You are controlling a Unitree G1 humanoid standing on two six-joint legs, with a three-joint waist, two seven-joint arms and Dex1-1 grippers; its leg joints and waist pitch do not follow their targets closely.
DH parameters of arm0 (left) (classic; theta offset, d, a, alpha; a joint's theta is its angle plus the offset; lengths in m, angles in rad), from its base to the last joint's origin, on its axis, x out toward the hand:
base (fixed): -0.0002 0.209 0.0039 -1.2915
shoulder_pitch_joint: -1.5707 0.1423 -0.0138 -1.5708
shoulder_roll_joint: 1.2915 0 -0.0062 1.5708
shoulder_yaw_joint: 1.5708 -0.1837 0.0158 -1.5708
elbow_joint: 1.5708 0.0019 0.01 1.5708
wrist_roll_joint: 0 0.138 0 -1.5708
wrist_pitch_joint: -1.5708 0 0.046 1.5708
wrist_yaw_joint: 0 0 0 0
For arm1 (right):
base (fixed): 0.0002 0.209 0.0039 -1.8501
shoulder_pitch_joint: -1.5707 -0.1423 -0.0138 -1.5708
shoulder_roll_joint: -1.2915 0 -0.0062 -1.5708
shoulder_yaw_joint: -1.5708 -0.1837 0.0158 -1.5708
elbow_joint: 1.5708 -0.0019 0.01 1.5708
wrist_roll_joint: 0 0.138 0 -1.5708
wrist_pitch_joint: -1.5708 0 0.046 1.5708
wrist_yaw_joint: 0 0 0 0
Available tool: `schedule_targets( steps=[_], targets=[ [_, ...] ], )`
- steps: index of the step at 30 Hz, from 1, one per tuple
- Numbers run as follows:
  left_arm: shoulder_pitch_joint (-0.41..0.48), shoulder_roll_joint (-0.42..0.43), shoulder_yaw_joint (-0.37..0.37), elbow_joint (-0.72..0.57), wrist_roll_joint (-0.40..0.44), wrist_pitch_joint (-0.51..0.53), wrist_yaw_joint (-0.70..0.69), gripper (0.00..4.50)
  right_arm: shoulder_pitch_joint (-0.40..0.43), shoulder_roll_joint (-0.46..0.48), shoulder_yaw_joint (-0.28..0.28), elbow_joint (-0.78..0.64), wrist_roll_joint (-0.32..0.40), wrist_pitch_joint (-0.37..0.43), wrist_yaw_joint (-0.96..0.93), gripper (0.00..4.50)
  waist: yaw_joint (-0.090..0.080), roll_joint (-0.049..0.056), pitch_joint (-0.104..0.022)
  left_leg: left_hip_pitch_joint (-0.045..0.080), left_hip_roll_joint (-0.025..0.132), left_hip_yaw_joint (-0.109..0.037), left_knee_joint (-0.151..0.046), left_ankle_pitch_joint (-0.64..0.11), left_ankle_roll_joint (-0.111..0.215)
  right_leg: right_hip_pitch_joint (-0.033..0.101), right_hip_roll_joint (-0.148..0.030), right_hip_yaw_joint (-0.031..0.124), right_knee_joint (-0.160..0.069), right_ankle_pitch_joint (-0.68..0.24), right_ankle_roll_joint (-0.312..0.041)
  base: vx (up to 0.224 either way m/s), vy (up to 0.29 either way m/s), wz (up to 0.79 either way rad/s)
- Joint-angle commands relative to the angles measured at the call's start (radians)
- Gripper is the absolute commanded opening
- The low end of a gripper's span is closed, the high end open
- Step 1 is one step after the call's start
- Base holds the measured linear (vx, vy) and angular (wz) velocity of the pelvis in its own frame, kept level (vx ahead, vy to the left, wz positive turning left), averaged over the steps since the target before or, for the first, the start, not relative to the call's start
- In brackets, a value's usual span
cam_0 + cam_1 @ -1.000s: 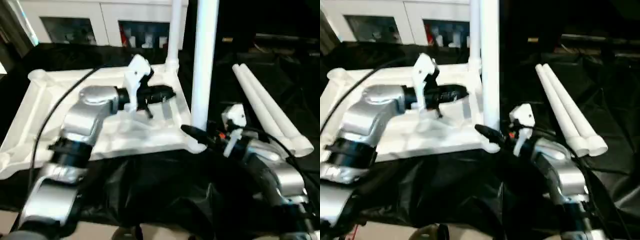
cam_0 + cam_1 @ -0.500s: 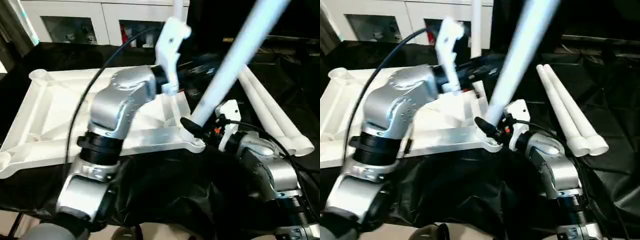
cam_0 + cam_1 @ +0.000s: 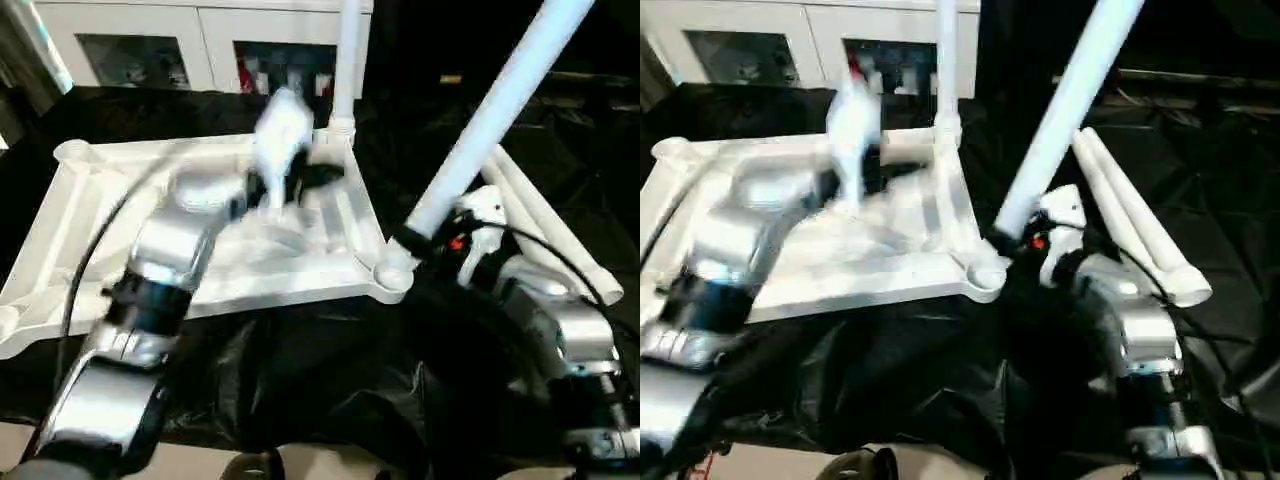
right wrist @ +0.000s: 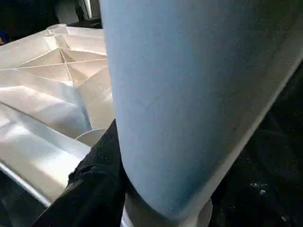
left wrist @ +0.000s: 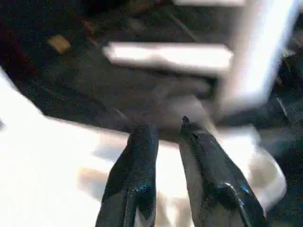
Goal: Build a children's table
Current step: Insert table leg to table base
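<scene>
Black cloth (image 3: pixel 330 390): covers the work surface across the lower frame, crumpled beneath the tabletop's near edge.

Right gripper (image 3: pixel 408 240): right of centre in the head views, its black fingers clamped on the foot of a white leg, just beside the near right corner socket.

Held leg (image 3: pixel 490 115): slants from the gripper up toward the upper right of the frame, tilted, not upright. In the right wrist view it looms as a broad pale tube (image 4: pixel 189 94) with one black finger (image 4: pixel 94 184) pressed against it and the ribbed underside behind.

Near right corner socket (image 3: pixel 391 278): round and open; the leg's foot sits just above and to its right, apparently not seated in it.

Tabletop (image 3: pixel 70 240): lies upside down, ribs up, filling the left and centre of the frame.

Left gripper (image 3: pixel 322 178): blurred, hovering over the tabletop's right half near centre frame. In the left wrist view its two black fingers (image 5: pixel 137 165) stand a narrow gap apart, holding nothing.

Standing leg (image 3: pixel 347 60): upright in the far right corner socket, top centre.

Spare legs (image 3: pixel 545 235): two lie side by side on the cloth at the right, well apart from the tabletop.

White cabinets (image 3: pixel 150 40): along the top left, behind everything.
</scene>
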State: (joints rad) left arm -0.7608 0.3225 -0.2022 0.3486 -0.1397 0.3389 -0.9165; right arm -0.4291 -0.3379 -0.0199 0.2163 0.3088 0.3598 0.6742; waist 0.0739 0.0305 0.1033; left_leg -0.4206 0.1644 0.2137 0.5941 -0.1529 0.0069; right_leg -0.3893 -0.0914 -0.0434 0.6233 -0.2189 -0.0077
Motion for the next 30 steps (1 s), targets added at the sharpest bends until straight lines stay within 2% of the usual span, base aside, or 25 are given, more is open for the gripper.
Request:
schedule_targets(
  steps=[1,3,4,9,13,19,20,24,26,30],
  targets=[
    [0.009,0.009,-0.055,0.027,0.01,-0.036,-0.087,1.37,-0.009,-0.008,-0.004,0.007,0.003,0.007,0.002,1.9,0.001,-0.01,-0.099,0.042,0.06,-0.034,-0.053,-0.043,0.09,0.036,-0.058,0.034,-0.049,0.093,-0.271,0.0,0.0,0.0],
    [0.031,0.012,-0.094,0.066,0.023,-0.069,-0.141,1.37,-0.011,-0.01,-0.001,0.011,0.002,0.01,0.004,1.9,0.004,-0.01,-0.097,0.04,0.061,-0.033,-0.054,-0.066,0.09,0.038,-0.063,0.035,-0.052,0.07,-0.271,0.0,0.0,0.0],
    [0.033,0.009,-0.104,0.101,0.035,-0.085,-0.154,1.57,-0.013,-0.009,0.0,0.014,0.0,0.01,0.006,1.9,0.003,-0.008,-0.096,0.042,0.062,-0.033,-0.055,-0.083,0.082,0.037,-0.063,0.035,-0.053,0.051,-0.269,0.0,0.0,0.0],
    [0.037,0.023,-0.139,0.186,0.063,-0.138,-0.221,1.66,-0.011,-0.009,0.004,0.003,0.001,0.021,0.01,1.9,0.002,-0.005,-0.093,0.046,0.065,-0.035,-0.062,-0.143,0.044,0.035,-0.064,0.037,-0.062,-0.03,-0.259,0.0,0.0,0.0],
    [0.02,0.029,-0.151,0.256,0.079,-0.177,-0.239,1.7,-0.009,-0.01,0.005,-0.002,0.001,0.026,0.012,1.9,0.001,-0.002,-0.094,0.047,0.065,-0.036,-0.063,-0.152,0.032,0.034,-0.063,0.037,-0.06,-0.014,-0.263,0.0,0.0,0.0],
    [0.003,0.012,-0.16,0.332,0.108,-0.216,-0.244,1.7,-0.006,-0.009,0.006,-0.002,-0.002,0.024,0.013,1.9,0.003,-0.003,-0.095,0.046,0.065,-0.035,-0.06,-0.139,0.044,0.036,-0.066,0.037,-0.056,0.027,-0.278,0.0,0.0,0.0],
    [0.002,0.011,-0.161,0.335,0.111,-0.219,-0.241,1.42,-0.006,-0.009,0.006,-0.002,-0.002,0.024,0.014,1.9,0.003,-0.004,-0.095,0.046,0.065,-0.035,-0.06,-0.137,0.047,0.036,-0.066,0.037,-0.056,0.029,-0.279,0.0,0.0,0.0],
    [-0.007,0.0,-0.159,0.364,0.118,-0.236,-0.241,1.29,-0.008,-0.006,0.008,-0.002,-0.003,0.026,0.015,1.9,0.005,-0.004,-0.095,0.044,0.065,-0.035,-0.059,-0.134,0.054,0.037,-0.068,0.036,-0.057,0.026,-0.283,0.0,0.0,0.0],
    [-0.008,-0.003,-0.156,0.367,0.114,-0.231,-0.244,1.02,-0.012,-0.002,0.011,0.003,-0.004,0.026,0.015,1.9,0.005,-0.003,-0.096,0.045,0.066,-0.035,-0.059,-0.135,0.053,0.038,-0.068,0.035,-0.056,0.023,-0.284,0.0,0.0,0.0],
    [-0.013,-0.011,-0.145,0.388,0.109,-0.225,-0.254,0.82,-0.024,0.005,0.028,0.008,-0.007,0.032,0.026,1.9,0.005,-0.005,-0.096,0.044,0.064,-0.035,-0.058,-0.132,0.057,0.037,-0.067,0.035,-0.056,0.022,-0.287,0.0,0.0,0.0]
  ],
)
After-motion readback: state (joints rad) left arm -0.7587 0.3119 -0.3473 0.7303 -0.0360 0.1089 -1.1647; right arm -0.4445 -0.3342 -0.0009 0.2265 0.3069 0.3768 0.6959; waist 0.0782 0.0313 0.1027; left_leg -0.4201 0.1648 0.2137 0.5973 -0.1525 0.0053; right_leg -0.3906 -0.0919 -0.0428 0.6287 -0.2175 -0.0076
